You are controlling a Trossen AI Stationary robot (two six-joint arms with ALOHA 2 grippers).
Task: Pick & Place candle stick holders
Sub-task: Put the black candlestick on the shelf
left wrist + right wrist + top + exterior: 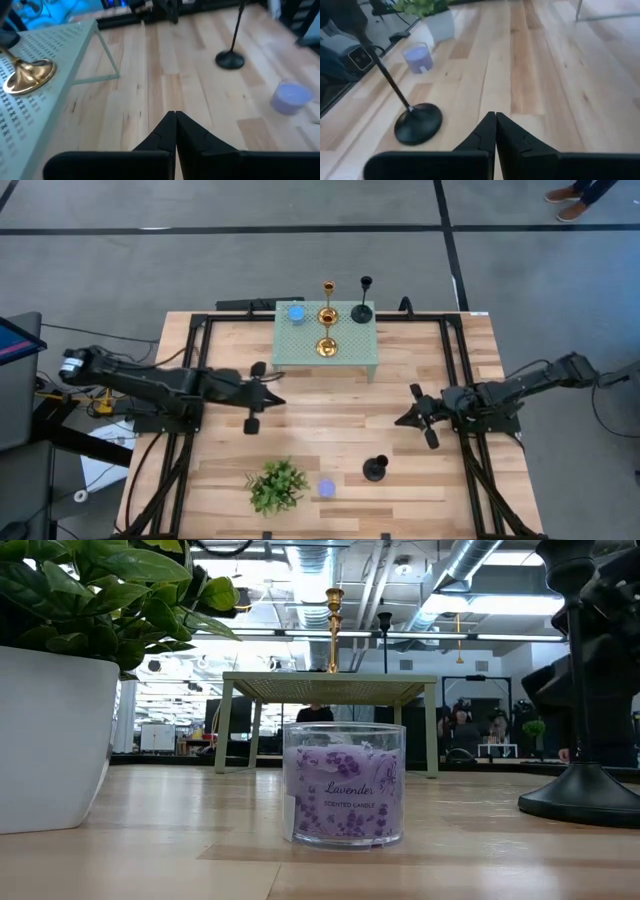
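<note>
With three slim holders already on the pale green perforated stand (300, 352) and one matte black round-based holder (375, 469) left on the wooden table (330, 420), both the right gripper (404, 419) and left gripper (278, 401) hovered empty, fingers pressed together, so the next move likely called for opening and reaching for it.

Left arm reaches in from the table's left edge, stretched high above the boards toward the middle. Left gripper (277, 402) points rightward, its fingers (162, 137) pressed together with nothing between them.

Right arm comes in from the right edge, elbow bent, forearm angled toward the centre. Right gripper (400, 420) points leftward, fingers (482, 137) closed tip to tip, empty, above bare wood.
</note>
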